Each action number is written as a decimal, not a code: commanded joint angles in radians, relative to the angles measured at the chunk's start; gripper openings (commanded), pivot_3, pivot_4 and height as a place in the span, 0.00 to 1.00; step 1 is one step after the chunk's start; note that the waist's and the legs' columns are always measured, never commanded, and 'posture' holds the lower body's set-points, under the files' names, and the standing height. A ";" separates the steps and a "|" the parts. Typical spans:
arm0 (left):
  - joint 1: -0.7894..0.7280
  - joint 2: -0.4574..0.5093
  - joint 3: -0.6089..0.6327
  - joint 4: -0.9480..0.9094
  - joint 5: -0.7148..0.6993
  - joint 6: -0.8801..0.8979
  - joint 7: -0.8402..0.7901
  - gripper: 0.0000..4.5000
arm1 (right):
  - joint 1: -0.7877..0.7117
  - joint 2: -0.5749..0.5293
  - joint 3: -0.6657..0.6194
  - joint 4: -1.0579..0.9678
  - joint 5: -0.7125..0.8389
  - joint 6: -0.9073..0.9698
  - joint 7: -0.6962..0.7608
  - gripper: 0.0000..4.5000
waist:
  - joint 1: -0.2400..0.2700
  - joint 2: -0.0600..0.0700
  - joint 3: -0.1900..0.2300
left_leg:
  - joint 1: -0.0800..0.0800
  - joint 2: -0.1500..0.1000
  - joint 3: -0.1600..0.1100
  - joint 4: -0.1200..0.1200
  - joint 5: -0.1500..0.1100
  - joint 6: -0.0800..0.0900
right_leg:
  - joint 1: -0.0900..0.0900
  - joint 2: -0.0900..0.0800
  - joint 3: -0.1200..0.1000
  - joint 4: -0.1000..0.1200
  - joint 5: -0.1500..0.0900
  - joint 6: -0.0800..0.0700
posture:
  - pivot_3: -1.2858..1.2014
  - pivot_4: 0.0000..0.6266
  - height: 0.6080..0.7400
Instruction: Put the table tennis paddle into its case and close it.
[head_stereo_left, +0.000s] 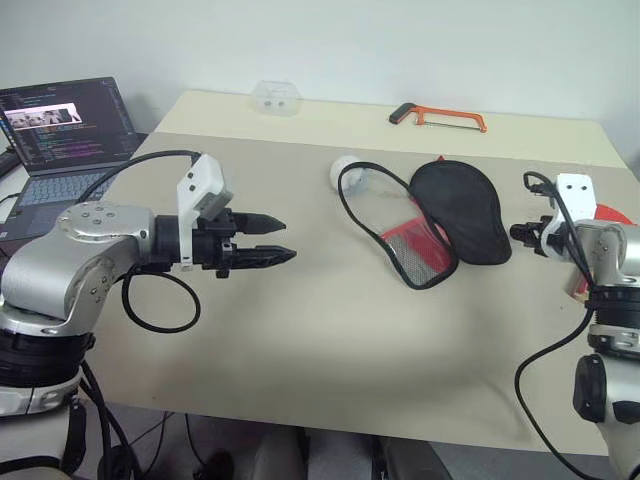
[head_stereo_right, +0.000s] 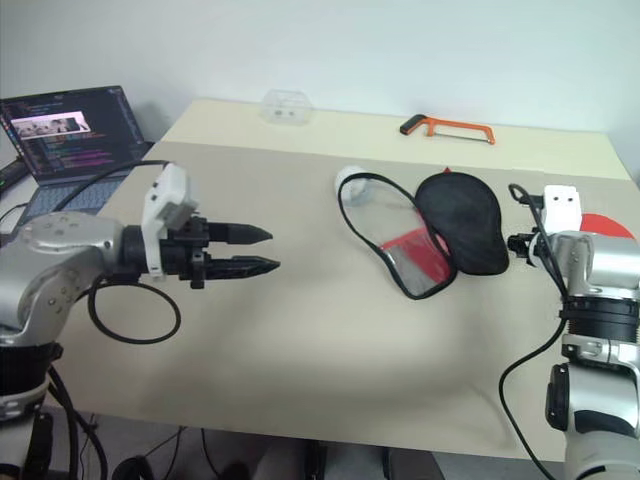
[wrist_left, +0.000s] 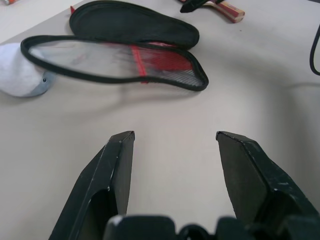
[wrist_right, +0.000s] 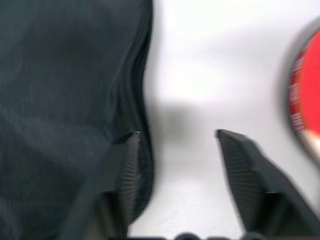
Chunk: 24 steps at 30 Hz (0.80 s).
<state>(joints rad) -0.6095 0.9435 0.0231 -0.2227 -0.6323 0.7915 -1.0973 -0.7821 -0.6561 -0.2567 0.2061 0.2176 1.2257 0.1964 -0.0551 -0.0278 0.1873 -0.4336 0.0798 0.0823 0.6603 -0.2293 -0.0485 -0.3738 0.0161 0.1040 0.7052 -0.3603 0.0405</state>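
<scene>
The case (head_stereo_left: 460, 208) lies unzipped and spread open at mid-table. Its black half is on the right and its mesh half (head_stereo_left: 398, 228), with red beneath, is on the left. The table tennis paddle (head_stereo_left: 612, 213) lies at the table's right edge, mostly hidden behind my right arm; its red face (wrist_right: 306, 95) and pale handle (wrist_left: 231, 10) show. My right gripper (wrist_right: 177, 134) is open just right of the case, one finger at the black half's edge and bare table between the jaws. My left gripper (head_stereo_left: 288, 239) hovers open and empty left of the case, pointing toward it.
A white round object (head_stereo_left: 344, 170) touches the case's far left end. An orange hacksaw (head_stereo_left: 440, 118) and a clear plastic box (head_stereo_left: 277, 98) lie near the far edge. An open laptop (head_stereo_left: 65, 130) stands off the table's left side.
</scene>
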 joint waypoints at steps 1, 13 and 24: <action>-0.049 -0.009 -0.016 0.035 0.024 -0.047 -0.039 0.63 | -0.005 -0.077 -0.060 -0.118 -0.009 0.047 -0.005 0.92 | 0.001 0.000 0.000 | 0.000 0.000 0.000 0.000 0.000 0.000 | 0.000 0.000 0.000 0.000 0.000 0.000 | 0.52 0.24 1.00; -0.137 -0.106 -0.053 0.114 -0.003 -0.075 -0.175 0.63 | 0.191 -0.028 -0.268 -0.257 -0.096 0.133 -0.142 0.99 | 0.006 0.001 -0.001 | 0.000 -0.001 0.001 0.001 0.000 0.000 | 0.000 0.000 0.001 0.003 0.000 0.000 | 0.52 0.24 1.00; -0.136 -0.125 -0.067 0.101 0.016 -0.068 -0.179 0.63 | 0.143 0.008 -0.259 0.030 -0.104 -0.097 -0.186 0.99 | -0.001 0.001 -0.001 | 0.001 -0.001 0.001 0.002 0.001 0.000 | -0.001 0.001 0.002 0.006 0.000 0.000 | 0.52 0.24 1.00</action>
<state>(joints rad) -0.7330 0.8076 -0.0574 -0.0872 -0.6156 0.7309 -1.2757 -0.6162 -0.6431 -0.5084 0.2397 0.1168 1.1642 0.0189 -0.0560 -0.0266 0.1864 -0.4327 0.0785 0.0835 0.6626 -0.2288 -0.0481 -0.3745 0.0171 0.1063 0.7111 -0.3604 0.0407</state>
